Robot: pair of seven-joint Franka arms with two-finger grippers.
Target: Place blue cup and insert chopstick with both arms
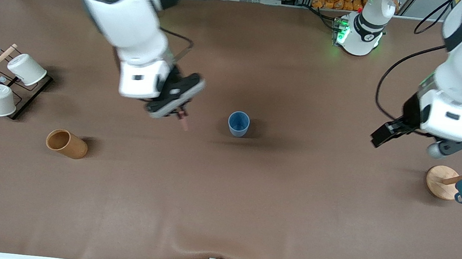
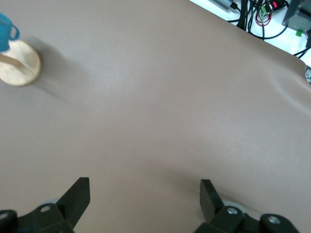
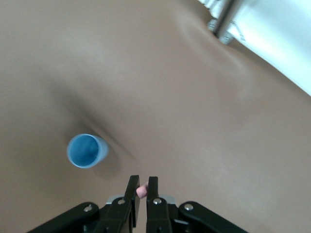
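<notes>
Standing upright mid-table: small light-blue plastic cup point(image 1: 238, 123), mouth open. Hanging just beside it, toward the right arm's end: right gripper point(image 1: 178, 109), pinching thin pale pink chopstick point(image 1: 183, 121) pointing down. Revealing empty cup interior: right wrist view and front view. Moving near wooden mug stand point(image 1: 441, 181): left gripper point(image 1: 431, 140), fingers spread, empty.

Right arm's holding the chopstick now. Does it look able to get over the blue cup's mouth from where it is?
Probably yes. The right tool, shut on the chopstick, hangs over bare table beside the blue cup. The cup stands upright, mouth open, with nothing between them.
</notes>
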